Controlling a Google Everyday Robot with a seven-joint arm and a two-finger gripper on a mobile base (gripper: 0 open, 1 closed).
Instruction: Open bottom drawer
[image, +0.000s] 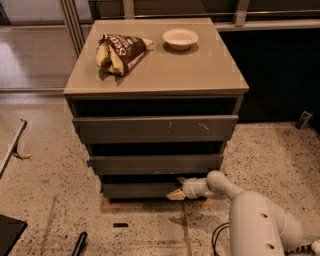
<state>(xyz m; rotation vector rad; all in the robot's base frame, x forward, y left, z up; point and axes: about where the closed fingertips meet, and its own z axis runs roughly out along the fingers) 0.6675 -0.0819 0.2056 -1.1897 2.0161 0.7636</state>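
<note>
Low in the frame, right of centre, the gripper (176, 194) sits at the right end of the bottom drawer (137, 190), probably to catch the edge of its handle-less front; it is about half open, but whether it holds anything, I cannot tell. The drawer looks almost shut, its inside hidden, and at the top of the frame the bowl (180, 38) looks empty, near a snack bag (120, 50)

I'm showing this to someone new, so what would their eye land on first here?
The white arm reaching low from the right stands out, its gripper at the right part of the bottom drawer front. Then the grey drawer cabinet, with a brown snack bag and a white bowl on its top.
</note>
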